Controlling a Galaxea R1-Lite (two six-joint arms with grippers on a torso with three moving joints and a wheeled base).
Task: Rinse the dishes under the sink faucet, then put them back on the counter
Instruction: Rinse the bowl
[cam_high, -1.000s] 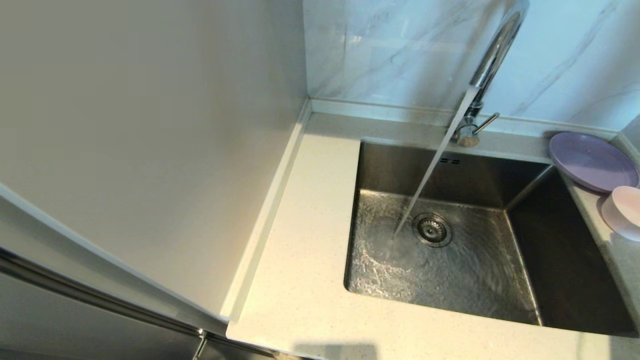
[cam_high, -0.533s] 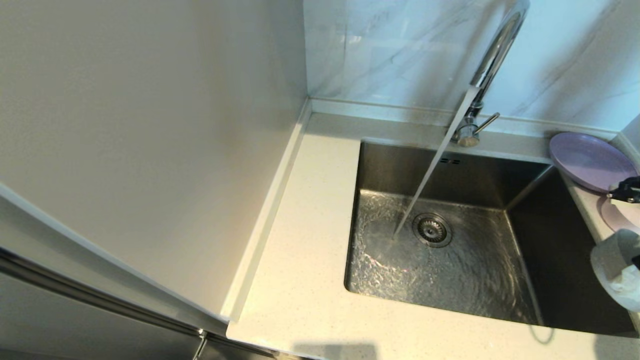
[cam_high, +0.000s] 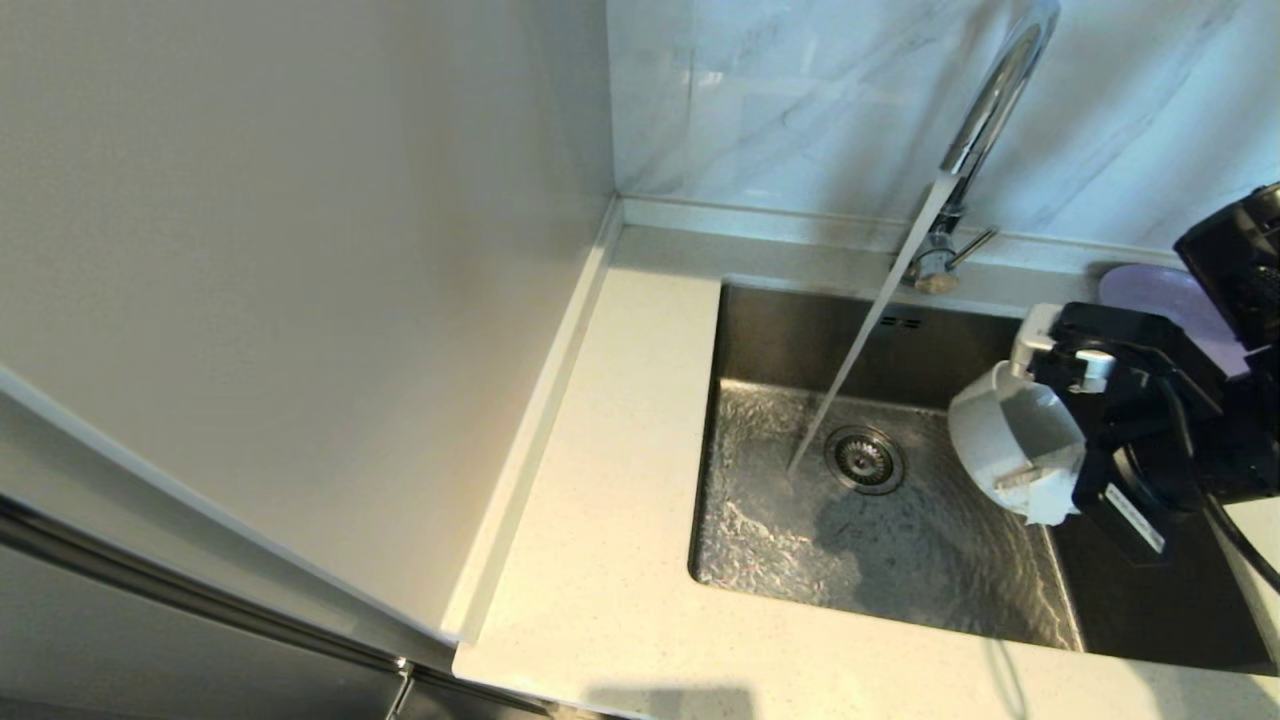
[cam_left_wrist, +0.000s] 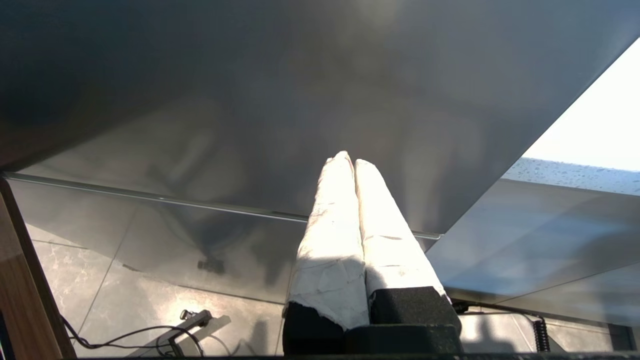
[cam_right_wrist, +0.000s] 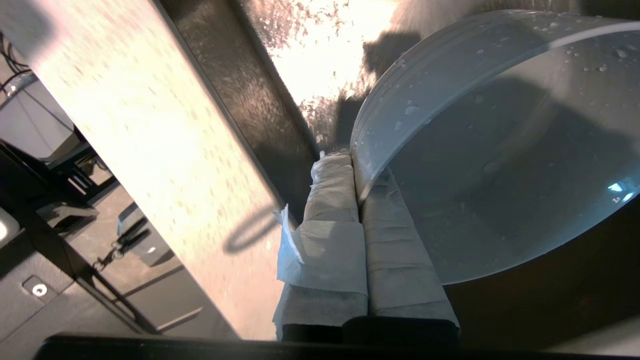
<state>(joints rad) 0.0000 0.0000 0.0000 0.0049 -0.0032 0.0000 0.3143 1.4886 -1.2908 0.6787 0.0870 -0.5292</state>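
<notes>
- Right gripper (cam_right_wrist: 357, 185) clenches the bowl's (cam_high: 1005, 440) rim, holding it tilted over the sink (cam_high: 1130, 590) at right of the head view.
- Faucet (cam_high: 985, 110) runs water beside the drain (cam_high: 864, 459).
- Plate (cam_high: 1150, 295) sits on the counter (cam_high: 610, 500), upper right.
- Left gripper (cam_left_wrist: 354, 165) is pressed closed, empty, parked below.

The plate (cam_high: 1150, 292) is mostly hidden behind the right arm (cam_high: 1170, 420). The faucet (cam_high: 985, 110) top is cut off by the upper edge.
</notes>
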